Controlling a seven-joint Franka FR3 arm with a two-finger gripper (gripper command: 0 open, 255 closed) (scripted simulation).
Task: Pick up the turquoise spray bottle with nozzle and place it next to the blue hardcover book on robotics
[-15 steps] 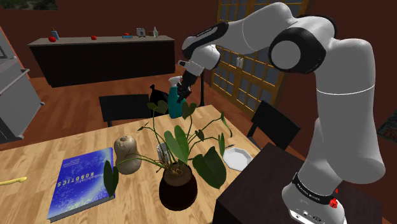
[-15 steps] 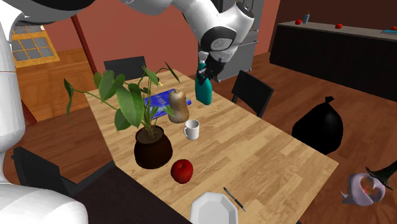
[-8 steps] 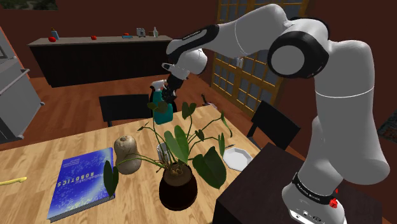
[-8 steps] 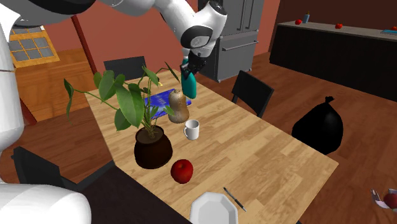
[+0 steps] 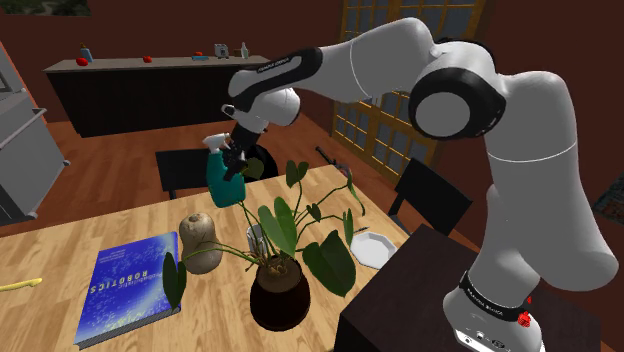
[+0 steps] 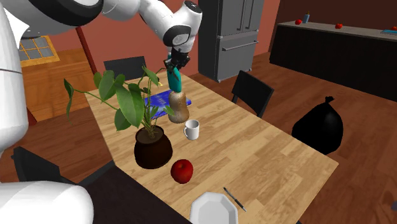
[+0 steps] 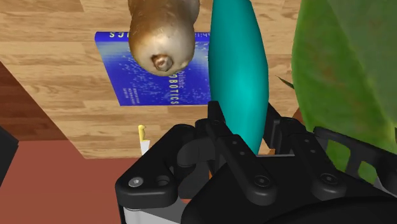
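A turquoise spray bottle [image 5: 222,182] hangs in the air above the wooden table [image 5: 90,235], with my gripper [image 5: 238,160] shut on its upper part. In the second exterior view the bottle [image 6: 174,80] hangs under the gripper [image 6: 172,65], just over a brown butternut squash [image 6: 179,108]. Along the gripper [image 7: 245,137] the bottle [image 7: 238,63] points down, with the squash [image 7: 162,32] and the blue robotics book [image 7: 118,63] below it. The book [image 5: 130,283] lies flat near the table's front corner, beside the squash [image 5: 201,242].
A potted plant [image 5: 280,290] with broad leaves [image 7: 343,76] stands close to the bottle. A white mug [image 6: 192,130], red apple [image 6: 182,170], plate [image 6: 213,209] and pen [image 6: 234,198] share the table. Dark chairs [image 6: 252,92] ring it. A yellow object [image 5: 20,286] lies beyond the book.
The arm has carried the bottle toward the shoulder view's left, from the table's far edge to above the squash, nearer the book. The grip has stayed shut.
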